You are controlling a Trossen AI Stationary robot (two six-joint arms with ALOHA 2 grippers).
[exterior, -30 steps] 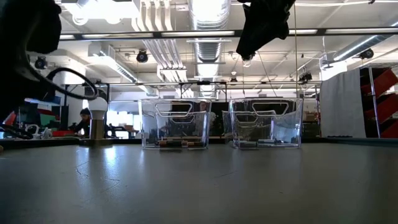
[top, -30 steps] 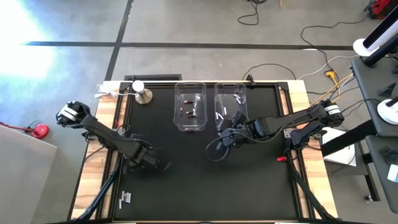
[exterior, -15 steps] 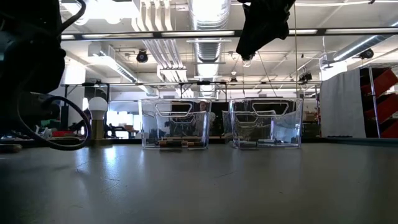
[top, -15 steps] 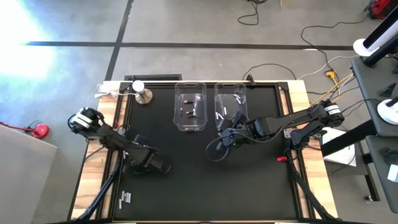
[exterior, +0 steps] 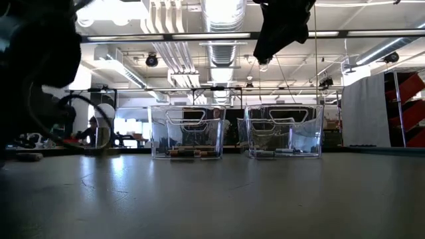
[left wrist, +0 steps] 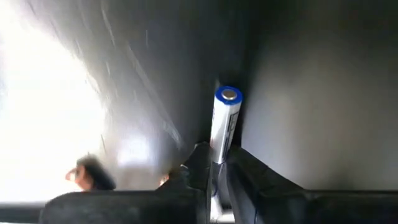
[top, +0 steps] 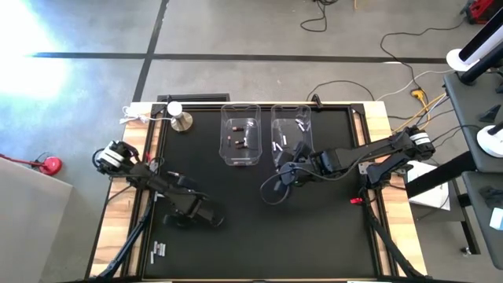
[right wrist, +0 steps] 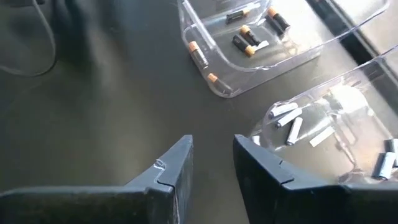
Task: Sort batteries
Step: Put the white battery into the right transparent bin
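Table (top: 259,236) with a black mat fills the middle of the high view, its wooden edges showing on both sides. Two clear plastic bins stand side by side near its far edge. The left bin (top: 240,135) holds dark batteries (right wrist: 244,38) with copper-coloured ends, lying loose on its floor. The right bin (top: 290,126) holds white batteries (right wrist: 290,127), also loose and pointing different ways.

The right arm reaches in from the table's right side, and the right gripper (right wrist: 212,163) hangs just in front of the right bin with its fingers a little apart and nothing between them.

The left arm lies low across the near left part of the mat. The left gripper (left wrist: 216,167) is clenched on a single white battery with a blue end (left wrist: 222,124), which sticks out forward between the fingertips just above the mat.

A round silver knob-like object (top: 181,120) stands at the far left corner of the mat. A few more white cells (top: 159,251) lie together by the near left edge, apart from both bins.
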